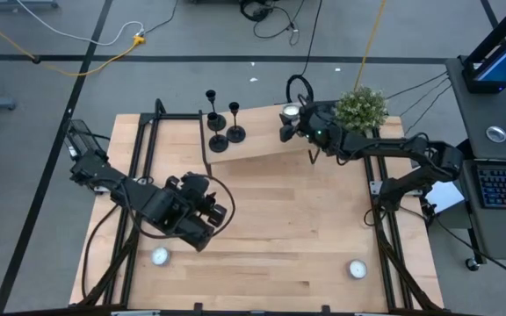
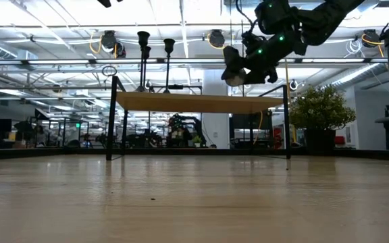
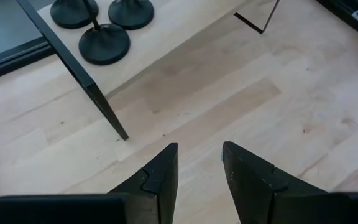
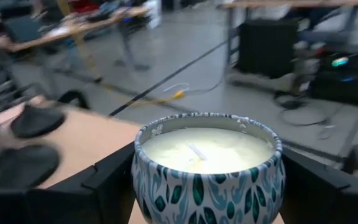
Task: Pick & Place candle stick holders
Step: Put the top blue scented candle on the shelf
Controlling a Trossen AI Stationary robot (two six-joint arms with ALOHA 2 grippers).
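Three black candle stick holders [image 1: 220, 123] stand on their round bases on the left end of a small raised wooden shelf [image 1: 262, 140] at the table's far side; their bases [image 3: 104, 42] show in the left wrist view. My right gripper [image 1: 288, 117] is over the shelf's right part, shut on a leaf-patterned candle tin [image 4: 207, 177] filled with white wax. My left gripper [image 3: 199, 155] hangs open over the bare table in front of the shelf's left leg, with nothing between its fingers. My right gripper pinches the candle tin by its side walls [image 4: 143, 186] between its two fingers [image 4: 107, 183], one on each side. The fingers come nearly level from the table's right side. The tin stays upright, its wax up, and in the low view hangs slightly above the shelf top [image 2: 238, 75].
A potted plant [image 1: 361, 107] stands at the shelf's far right, close behind my right arm. Two small tea lights [image 1: 160, 256] [image 1: 357, 269] lie near the table's front edge. The shelf's thin black legs [image 3: 98, 99] stand on the table.
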